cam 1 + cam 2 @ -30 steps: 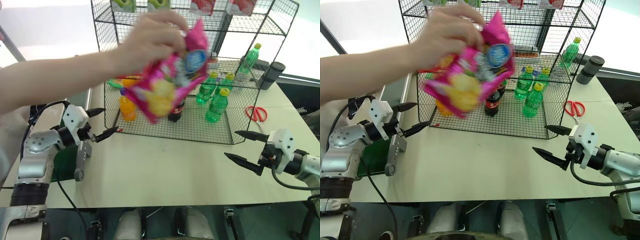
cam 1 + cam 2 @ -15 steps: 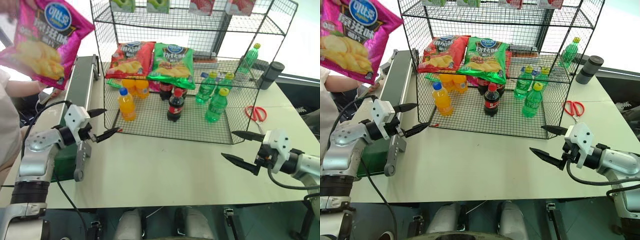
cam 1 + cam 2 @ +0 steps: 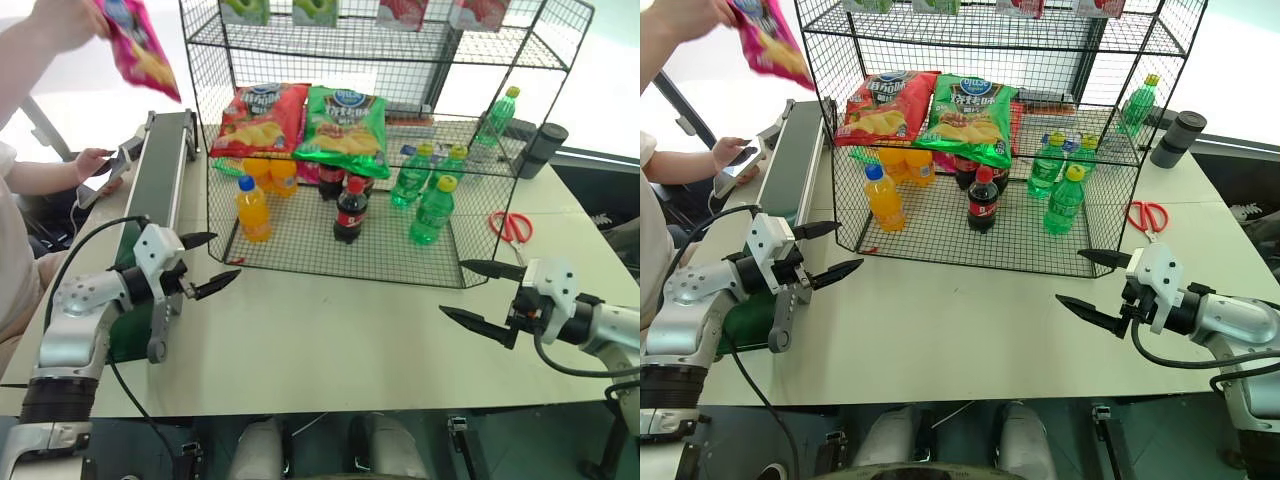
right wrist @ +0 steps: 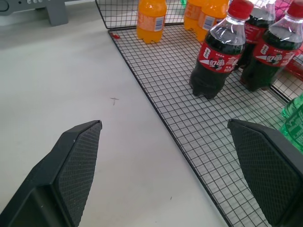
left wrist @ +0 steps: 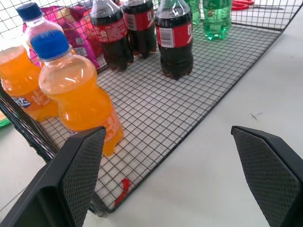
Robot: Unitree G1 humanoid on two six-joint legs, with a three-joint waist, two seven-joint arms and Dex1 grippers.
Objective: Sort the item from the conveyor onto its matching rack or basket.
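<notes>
Glossy magenta-pink crisp bag (image 3: 140, 50) aloft in a person's hand (image 3: 60, 18), far left. My left hand (image 3: 208, 264) and right hand (image 3: 478, 298) both wide, empty, over white tabletop (image 3: 330, 340).

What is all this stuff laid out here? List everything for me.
pink crisp bags: two, magenta, one held up by a person's hand above the conveyor's far end, one in the rack behind the bottles
conveyor: one, dark green belt, grey frame, along the table's left edge
wire rack: one, black, at the table's back
red crisp bag: one, middle tier
green crisp bag: one, beside the red one
orange soda bottles: three, bottom tier
cola bottles: three, bottom tier
green bottles: four
scissors: one, red handles, right of rack
black cylinder: one, far right
left end effector: open
right end effector: open
</notes>
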